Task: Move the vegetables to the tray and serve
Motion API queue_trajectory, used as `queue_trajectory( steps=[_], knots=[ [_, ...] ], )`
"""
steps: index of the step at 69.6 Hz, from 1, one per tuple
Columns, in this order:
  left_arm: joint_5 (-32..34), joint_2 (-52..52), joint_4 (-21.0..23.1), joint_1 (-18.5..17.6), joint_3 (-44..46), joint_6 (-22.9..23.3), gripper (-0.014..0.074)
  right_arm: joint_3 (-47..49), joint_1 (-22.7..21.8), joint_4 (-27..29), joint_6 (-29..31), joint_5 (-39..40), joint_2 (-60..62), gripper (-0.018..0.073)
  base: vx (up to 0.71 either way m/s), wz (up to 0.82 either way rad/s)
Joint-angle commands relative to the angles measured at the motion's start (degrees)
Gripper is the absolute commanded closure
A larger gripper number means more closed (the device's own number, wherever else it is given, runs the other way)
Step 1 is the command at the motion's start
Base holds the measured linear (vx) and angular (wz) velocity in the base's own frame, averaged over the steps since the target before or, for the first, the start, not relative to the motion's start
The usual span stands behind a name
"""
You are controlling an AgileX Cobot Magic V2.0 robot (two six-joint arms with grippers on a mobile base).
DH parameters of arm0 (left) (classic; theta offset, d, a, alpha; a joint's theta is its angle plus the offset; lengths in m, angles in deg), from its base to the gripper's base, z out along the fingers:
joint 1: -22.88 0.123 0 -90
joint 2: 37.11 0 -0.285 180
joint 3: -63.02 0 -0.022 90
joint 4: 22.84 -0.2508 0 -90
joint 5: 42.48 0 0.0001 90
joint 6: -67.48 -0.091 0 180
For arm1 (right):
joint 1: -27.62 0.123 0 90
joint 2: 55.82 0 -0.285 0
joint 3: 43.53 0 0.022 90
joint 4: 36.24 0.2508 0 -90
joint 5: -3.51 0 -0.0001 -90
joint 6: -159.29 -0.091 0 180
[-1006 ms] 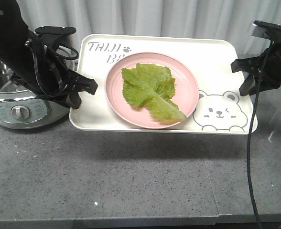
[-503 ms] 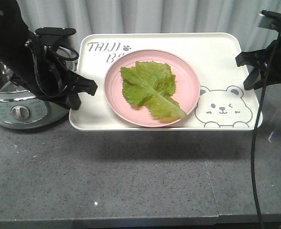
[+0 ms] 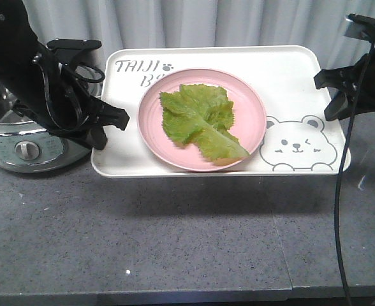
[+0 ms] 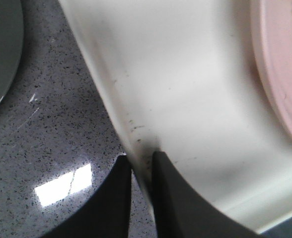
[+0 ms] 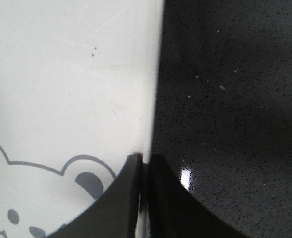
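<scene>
Exterior front-facing, nearest first: grey counter (image 3: pixel 175 242), shadowed beneath the tray (image 3: pixel 289 73), apparently held off it. Clamped thin onto the short rims: left gripper (image 3: pixel 113 124) at 9 o'clock, right gripper (image 3: pixel 331 95) at 3. Long axis spanning 9 to 3. Centred on the pink plate (image 3: pixel 248 102), lettuce leaf (image 3: pixel 200 121), about equally far from both. Farther back at 9, a cooker pot (image 3: pixel 22 137).

Tray (image 3: pixel 289 83) smooth cream plastic; countertop (image 3: pixel 175 242) speckled grey stone, glossy; cooker (image 3: pixel 9 150) shiny metal.
</scene>
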State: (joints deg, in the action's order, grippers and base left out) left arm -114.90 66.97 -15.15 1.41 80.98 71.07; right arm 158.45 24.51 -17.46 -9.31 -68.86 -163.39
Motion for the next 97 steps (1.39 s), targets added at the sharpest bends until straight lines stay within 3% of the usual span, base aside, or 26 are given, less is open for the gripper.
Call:
queue_trajectory(
  steps=[1,97],
  knots=[
    [0.9,-3.0,4.2,-1.1,1.7,-1.6,0.0602,1.5,0.3,4.3,0.9,-1.1,3.3,0.0565,0.00,0.00],
    [0.9,-3.0,4.2,-1.1,1.7,-1.6,0.0602,1.5,0.3,4.3,0.9,-1.1,3.3,0.0565,0.00,-0.02]
  ],
)
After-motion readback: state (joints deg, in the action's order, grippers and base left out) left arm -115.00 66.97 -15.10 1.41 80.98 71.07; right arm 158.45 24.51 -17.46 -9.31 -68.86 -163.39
